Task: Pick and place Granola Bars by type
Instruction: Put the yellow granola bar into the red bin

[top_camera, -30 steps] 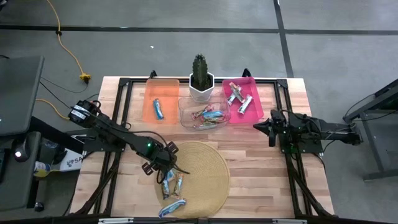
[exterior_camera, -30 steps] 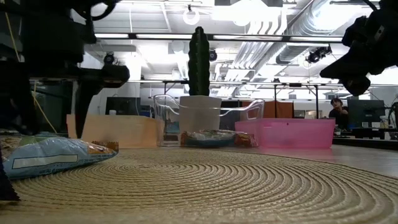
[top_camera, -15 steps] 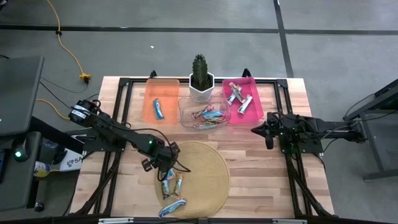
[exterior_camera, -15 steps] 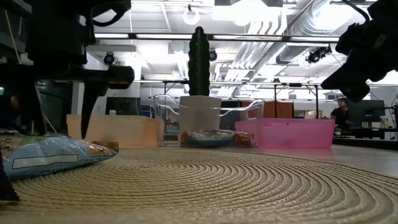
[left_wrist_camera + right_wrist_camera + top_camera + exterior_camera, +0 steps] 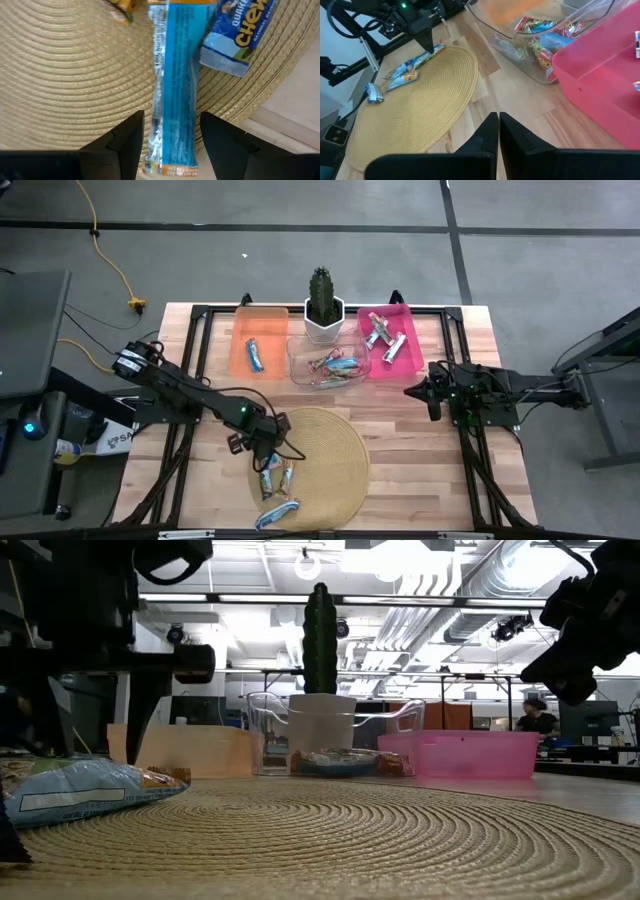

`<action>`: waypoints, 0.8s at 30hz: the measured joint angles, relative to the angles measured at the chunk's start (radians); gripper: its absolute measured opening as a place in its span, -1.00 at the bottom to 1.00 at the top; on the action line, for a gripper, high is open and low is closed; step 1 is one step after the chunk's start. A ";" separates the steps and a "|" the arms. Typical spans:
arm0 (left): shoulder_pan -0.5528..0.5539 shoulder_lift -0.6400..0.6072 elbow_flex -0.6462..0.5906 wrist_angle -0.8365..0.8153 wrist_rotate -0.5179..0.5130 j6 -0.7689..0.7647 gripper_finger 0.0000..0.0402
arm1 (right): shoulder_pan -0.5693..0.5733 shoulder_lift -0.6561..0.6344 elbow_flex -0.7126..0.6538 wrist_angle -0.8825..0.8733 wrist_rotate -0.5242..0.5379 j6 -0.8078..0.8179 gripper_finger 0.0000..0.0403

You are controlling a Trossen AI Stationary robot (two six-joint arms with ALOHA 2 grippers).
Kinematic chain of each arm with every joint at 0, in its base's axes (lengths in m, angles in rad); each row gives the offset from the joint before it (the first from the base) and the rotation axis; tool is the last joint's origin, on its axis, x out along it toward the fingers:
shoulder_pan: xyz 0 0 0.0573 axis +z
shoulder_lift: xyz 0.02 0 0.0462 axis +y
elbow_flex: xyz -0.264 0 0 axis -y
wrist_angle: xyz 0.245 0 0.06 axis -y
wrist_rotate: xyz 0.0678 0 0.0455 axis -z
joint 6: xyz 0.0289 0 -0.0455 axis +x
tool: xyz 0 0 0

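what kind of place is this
Probably a robotics lab or workshop in an industrial-style hall. The low view shows exposed ceiling ducts and monitors at desks; the wooden table sits on a bare concrete floor crossed by a yellow cable.

Overhead, I see a grey floor [image 5: 300,265] crossed by dark seams, with a yellow cable [image 5: 112,265] trailing across it beside the wooden table [image 5: 420,460]. At table level, I look into a bright hall: white ceiling ducts [image 5: 440,585], strip lights, desks with monitors [image 5: 585,720] and a seated person [image 5: 535,718].
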 joint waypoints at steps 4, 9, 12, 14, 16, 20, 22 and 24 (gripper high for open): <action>0.000 0.031 0.000 0.027 0.003 0.005 -0.07 | 0.000 -0.001 0.000 0.000 -0.038 0.000 -1.00; 0.000 0.054 0.001 0.051 -0.009 0.028 -0.09 | 0.000 0.000 0.000 0.001 -0.053 0.000 -1.00; 0.000 0.058 0.002 0.045 -0.008 0.028 -0.18 | 0.000 -0.001 0.000 0.006 -0.053 0.000 -1.00; 0.000 0.058 0.002 0.041 -0.007 0.028 -0.27 | 0.000 -0.002 0.000 0.008 -0.065 0.004 -1.00; 0.000 0.059 0.002 0.041 -0.007 0.028 -0.37 | 0.000 -0.002 0.000 0.008 -0.087 0.026 -1.00; 0.000 0.059 0.004 0.042 -0.026 0.020 -0.57 | 0.000 -0.002 0.000 0.013 -0.136 0.026 -1.00; 0.000 0.060 0.012 0.039 -0.057 0.017 -0.63 | 0.000 -0.002 0.000 0.013 -0.131 0.022 -1.00; 0.004 0.059 0.026 0.038 -0.086 0.018 -0.66 | 0.000 -0.002 0.000 0.013 -0.109 0.026 -1.00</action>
